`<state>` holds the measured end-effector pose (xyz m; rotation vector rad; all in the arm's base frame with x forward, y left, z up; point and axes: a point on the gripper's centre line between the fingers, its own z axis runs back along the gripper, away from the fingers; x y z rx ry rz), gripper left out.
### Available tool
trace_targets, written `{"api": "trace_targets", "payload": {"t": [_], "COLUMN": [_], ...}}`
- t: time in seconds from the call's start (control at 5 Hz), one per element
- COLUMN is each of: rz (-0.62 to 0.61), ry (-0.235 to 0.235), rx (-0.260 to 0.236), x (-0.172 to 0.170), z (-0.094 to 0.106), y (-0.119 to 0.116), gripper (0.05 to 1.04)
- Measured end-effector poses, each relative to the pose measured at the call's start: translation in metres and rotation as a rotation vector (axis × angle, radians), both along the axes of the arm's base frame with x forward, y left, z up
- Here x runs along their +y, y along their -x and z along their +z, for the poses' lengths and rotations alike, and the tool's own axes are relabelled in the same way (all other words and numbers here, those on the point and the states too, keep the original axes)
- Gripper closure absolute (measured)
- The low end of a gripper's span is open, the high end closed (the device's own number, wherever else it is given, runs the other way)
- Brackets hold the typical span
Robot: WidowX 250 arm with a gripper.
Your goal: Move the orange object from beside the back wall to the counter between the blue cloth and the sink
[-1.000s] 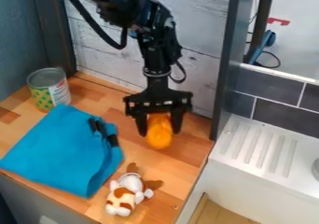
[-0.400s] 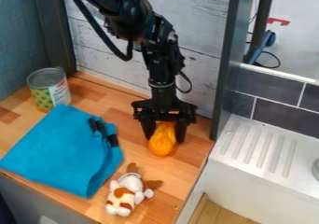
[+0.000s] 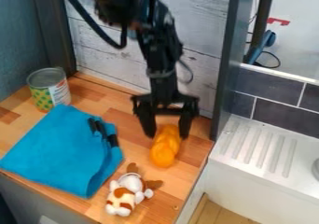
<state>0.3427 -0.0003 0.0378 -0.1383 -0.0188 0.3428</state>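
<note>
The black gripper (image 3: 168,133) hangs over the right part of the wooden counter, open, its fingers apart on either side of the upper end of an orange toy (image 3: 164,154). The orange toy lies on the wood, its lower end pointing toward the front of the counter. Whether a finger still brushes it, I cannot tell. A brown and white plush toy (image 3: 124,196) is to the lower left, near the counter's front edge. Farther left lies a folded blue cloth (image 3: 59,153) with black straps on its right side.
An opened-looking can (image 3: 50,88) with a green and yellow label stands at the back left corner. Behind the arm is a whitewashed plank wall (image 3: 205,73). A dark post (image 3: 227,59) rises at the counter's right edge, beside a white sink with a ridged drainboard (image 3: 259,146).
The gripper has come down slightly to the right with the orange toy, then opened around it and risen a little. The orange toy now lies lower and farther right.
</note>
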Motion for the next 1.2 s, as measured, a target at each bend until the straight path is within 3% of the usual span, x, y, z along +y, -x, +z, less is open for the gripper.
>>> {"api": "trace_targets", "payload": {"t": [0.2, 0.4, 0.8, 1.0, 1.2], "rz": [-0.009, -0.021, -0.144, -0.184, -0.246], "ry": [0.012, 0.004, -0.113, -0.109, -0.096], "rx": [-0.024, 0.015, 0.130, 0.171, 0.156], "x": [-0.002, -0.001, 0.038, 0.057, 0.069], "z": [0.017, 0.024, 0.070, 0.067, 0.071], "y": [-0.010, -0.008, 0.028, 0.046, 0.053], "gripper": [0.077, 0.081, 0.081, 0.083, 0.083]}}
